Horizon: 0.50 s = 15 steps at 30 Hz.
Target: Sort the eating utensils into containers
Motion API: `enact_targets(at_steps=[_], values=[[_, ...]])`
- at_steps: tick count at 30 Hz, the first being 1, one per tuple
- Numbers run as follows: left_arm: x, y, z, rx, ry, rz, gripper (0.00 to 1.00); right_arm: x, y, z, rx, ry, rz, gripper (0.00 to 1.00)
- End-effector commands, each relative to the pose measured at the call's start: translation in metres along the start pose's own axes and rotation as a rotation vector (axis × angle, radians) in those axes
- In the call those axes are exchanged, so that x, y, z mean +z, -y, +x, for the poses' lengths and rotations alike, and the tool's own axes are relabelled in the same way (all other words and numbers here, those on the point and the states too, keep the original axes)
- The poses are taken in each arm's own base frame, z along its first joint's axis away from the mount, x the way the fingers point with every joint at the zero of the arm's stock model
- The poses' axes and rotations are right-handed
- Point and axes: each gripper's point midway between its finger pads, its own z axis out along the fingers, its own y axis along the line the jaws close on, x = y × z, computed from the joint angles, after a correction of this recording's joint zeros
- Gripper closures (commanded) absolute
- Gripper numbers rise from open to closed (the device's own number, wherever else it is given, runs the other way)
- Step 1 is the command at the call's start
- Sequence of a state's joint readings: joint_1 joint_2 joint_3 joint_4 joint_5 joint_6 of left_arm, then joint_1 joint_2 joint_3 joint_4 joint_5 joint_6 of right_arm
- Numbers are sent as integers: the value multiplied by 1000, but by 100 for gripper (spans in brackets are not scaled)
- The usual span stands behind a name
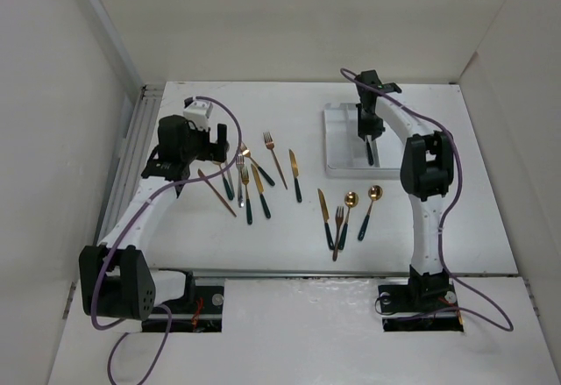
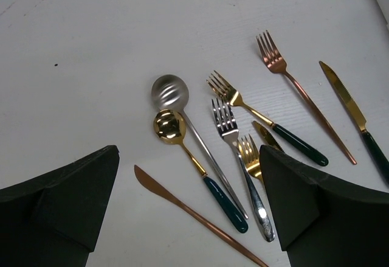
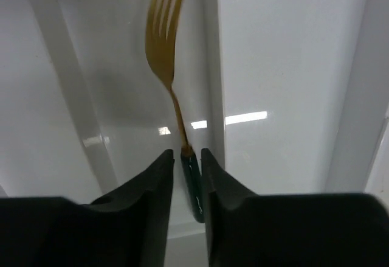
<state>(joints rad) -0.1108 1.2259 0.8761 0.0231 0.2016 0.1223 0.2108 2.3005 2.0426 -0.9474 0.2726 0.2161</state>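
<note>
My right gripper (image 1: 368,131) is over the white cutlery tray (image 1: 335,144), slightly open around the dark green handle of a gold fork (image 3: 164,30). The fork's head points away along a tray divider (image 3: 213,66), and its handle (image 1: 369,151) shows below the fingers. My left gripper (image 1: 215,150) is open above a cluster of utensils on the table. In the left wrist view a copper knife (image 2: 182,206) lies between the wide-apart fingers (image 2: 73,200). A gold spoon (image 2: 168,125), a silver spoon (image 2: 169,90) and a silver fork (image 2: 228,124) lie just beyond.
A copper fork (image 1: 274,159) and a gold knife (image 1: 296,176) lie right of the left cluster. A knife (image 1: 325,218), a fork (image 1: 337,231) and two gold spoons (image 1: 349,214) lie near the right arm. White walls enclose the table.
</note>
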Motion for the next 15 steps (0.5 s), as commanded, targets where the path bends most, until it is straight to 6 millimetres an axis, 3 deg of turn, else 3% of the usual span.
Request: enact_targets(at_steps=[1, 2, 4, 8, 9, 11, 12, 13, 14, 15], values=[[-3, -1, -28, -4, 58, -10, 0, -12, -12, -9, 22, 37, -67, 66], [-1, -1, -25, -5, 49, -10, 0, -16, -10, -9, 23, 42, -68, 59], [-1, -1, -30, -4, 58, -10, 0, -23, -12, -15, 29, 64, -85, 55], [-4, -1, -33, -2, 69, -11, 0, -44, -4, -23, 62, 105, -71, 54], [-4, -1, -33, 7, 69, -11, 0, -57, 2, -28, 96, 126, -74, 54], [-7, -3, -36, 8, 79, -21, 0, -70, 9, -21, 123, 122, -66, 54], [-10, -3, -39, 20, 91, -22, 0, -94, 13, -24, 168, 168, -82, 54], [-14, -2, -44, 23, 106, -23, 0, -102, 16, -19, 187, 177, -86, 48], [-14, -3, -44, 32, 106, -24, 0, -94, 19, 8, 194, 126, -72, 43], [-18, -6, -48, 33, 119, -44, 0, -116, 22, 9, 250, 175, -102, 38]])
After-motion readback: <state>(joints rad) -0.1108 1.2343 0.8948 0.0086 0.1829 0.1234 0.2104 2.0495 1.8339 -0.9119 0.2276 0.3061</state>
